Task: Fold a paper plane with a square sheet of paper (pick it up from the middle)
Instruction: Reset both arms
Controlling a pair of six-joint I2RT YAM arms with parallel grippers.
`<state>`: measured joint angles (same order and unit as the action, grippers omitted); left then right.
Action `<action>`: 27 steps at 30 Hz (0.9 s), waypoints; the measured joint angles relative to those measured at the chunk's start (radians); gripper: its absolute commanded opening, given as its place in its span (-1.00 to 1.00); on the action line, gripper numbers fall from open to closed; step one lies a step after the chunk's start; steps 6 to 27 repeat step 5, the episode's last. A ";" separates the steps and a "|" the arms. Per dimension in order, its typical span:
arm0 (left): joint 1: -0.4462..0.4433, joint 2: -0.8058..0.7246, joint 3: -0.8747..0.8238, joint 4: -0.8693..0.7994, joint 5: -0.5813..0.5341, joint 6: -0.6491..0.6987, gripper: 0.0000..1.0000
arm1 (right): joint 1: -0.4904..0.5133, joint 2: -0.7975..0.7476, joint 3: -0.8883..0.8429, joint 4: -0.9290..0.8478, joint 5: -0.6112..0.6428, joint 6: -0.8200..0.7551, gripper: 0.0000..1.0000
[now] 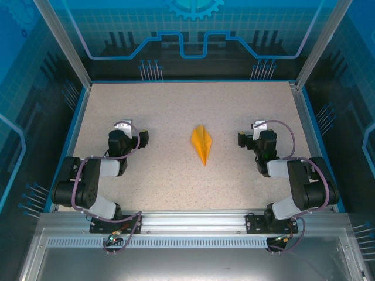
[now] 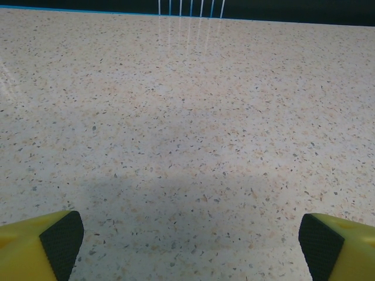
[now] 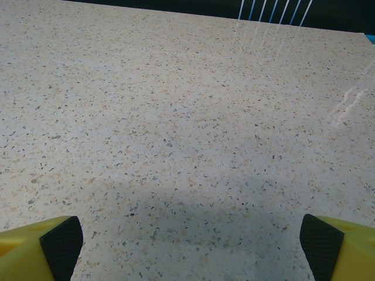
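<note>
The paper plane (image 1: 201,144) lies flat near the middle of the bench (image 1: 176,181), an orange-yellow dart with creased layers, its long narrow tip pointing toward the arm bases. The left end effector (image 1: 133,136) sits to the left of the plane, well apart from it. The right end effector (image 1: 249,137) sits to the plane's right, also well apart, so the plane lies between them and touches neither. In the left wrist view the left end effector (image 2: 188,249) is released, its yellow fingers with black pads (image 2: 61,243) spread wide over the speckled bench. In the right wrist view the right end effector (image 3: 190,249) is likewise released, its pads (image 3: 321,246) wide apart above the same speckled surface.
</note>
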<state>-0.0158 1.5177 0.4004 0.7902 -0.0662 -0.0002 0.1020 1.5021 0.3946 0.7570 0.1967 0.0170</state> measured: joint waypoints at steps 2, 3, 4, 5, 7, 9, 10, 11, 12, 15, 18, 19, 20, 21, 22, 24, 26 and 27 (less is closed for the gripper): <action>0.000 0.000 0.000 0.000 0.000 0.000 0.97 | 0.000 0.000 0.000 0.000 0.000 0.000 0.99; 0.000 0.000 0.000 0.000 0.000 0.000 0.97 | 0.000 0.000 0.000 0.000 0.000 0.000 0.99; 0.000 0.000 0.000 0.000 0.000 0.000 0.97 | 0.000 0.000 0.000 0.000 0.000 0.000 0.99; 0.000 0.000 0.000 0.000 0.000 0.000 0.97 | 0.000 0.000 0.000 0.000 0.000 0.000 0.99; 0.000 0.000 0.000 0.000 0.000 0.000 0.97 | 0.000 0.000 0.000 0.000 0.000 0.000 0.99; 0.000 0.000 0.000 0.000 0.000 0.000 0.97 | 0.000 0.000 0.000 0.000 0.000 0.000 0.99; 0.000 0.000 0.000 0.000 0.000 0.000 0.97 | 0.000 0.000 0.000 0.000 0.000 0.000 0.99; 0.000 0.000 0.000 0.000 0.000 0.000 0.97 | 0.000 0.000 0.000 0.000 0.000 0.000 0.99; 0.000 0.000 0.000 0.000 0.000 0.000 0.97 | 0.000 0.000 0.000 0.000 0.000 0.000 0.99; 0.000 0.000 0.000 0.000 0.000 0.000 0.97 | 0.000 0.000 0.000 0.000 0.000 0.000 0.99; 0.000 0.000 0.000 0.000 0.000 0.000 0.97 | 0.000 0.000 0.000 0.000 0.000 0.000 0.99; 0.000 0.000 0.000 0.000 0.000 0.000 0.97 | 0.000 0.000 0.000 0.000 0.000 0.000 0.99; 0.000 0.000 0.000 0.000 0.000 0.000 0.97 | 0.000 0.000 0.000 0.000 0.000 0.000 0.99; 0.000 0.000 0.000 0.000 0.000 0.000 0.97 | 0.000 0.000 0.000 0.000 0.000 0.000 0.99; 0.000 0.000 0.000 0.000 0.000 0.000 0.97 | 0.000 0.000 0.000 0.000 0.000 0.000 0.99; 0.000 0.000 0.000 0.000 0.000 0.000 0.97 | 0.000 0.000 0.000 0.000 0.000 0.000 0.99; 0.000 0.000 0.000 0.000 0.000 0.000 0.97 | 0.000 0.000 0.000 0.000 0.000 0.000 0.99; 0.000 0.000 0.000 0.000 0.000 0.000 0.97 | 0.000 0.000 0.000 0.000 0.000 0.000 0.99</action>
